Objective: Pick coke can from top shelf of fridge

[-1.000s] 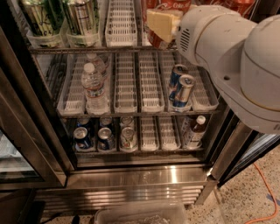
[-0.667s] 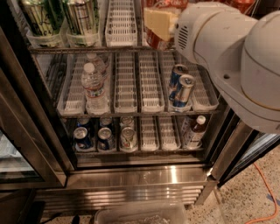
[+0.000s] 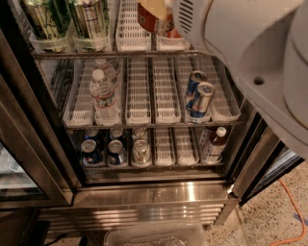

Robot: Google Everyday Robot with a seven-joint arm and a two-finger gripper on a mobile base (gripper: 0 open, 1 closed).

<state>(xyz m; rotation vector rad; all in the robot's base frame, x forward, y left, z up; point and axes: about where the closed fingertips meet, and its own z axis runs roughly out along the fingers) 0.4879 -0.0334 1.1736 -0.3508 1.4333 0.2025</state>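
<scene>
The coke can [image 3: 150, 23] is red and is held in my gripper, lifted off the top shelf [image 3: 131, 36] of the fridge [image 3: 154, 197], at the top middle of the camera view. Its top is cut off by the frame edge. My gripper [image 3: 155, 6] shows only as a yellowish part right at the can's upper side, holding it. The big white arm [image 3: 250, 43] fills the upper right and hides the right end of the top shelf.
Two tall green-and-silver cans [image 3: 48, 19] stand at the top shelf's left. The middle shelf holds water bottles [image 3: 103, 96] and blue-and-silver cans [image 3: 199, 98]. The bottom shelf holds several cans [image 3: 115, 151] and a bottle [image 3: 214, 144]. An open door [image 3: 19, 182] is at the left, a clear tub [image 3: 154, 235] on the floor.
The gripper and arm have moved left and up in the view, lifting the red can. The shelves and other drinks have not moved.
</scene>
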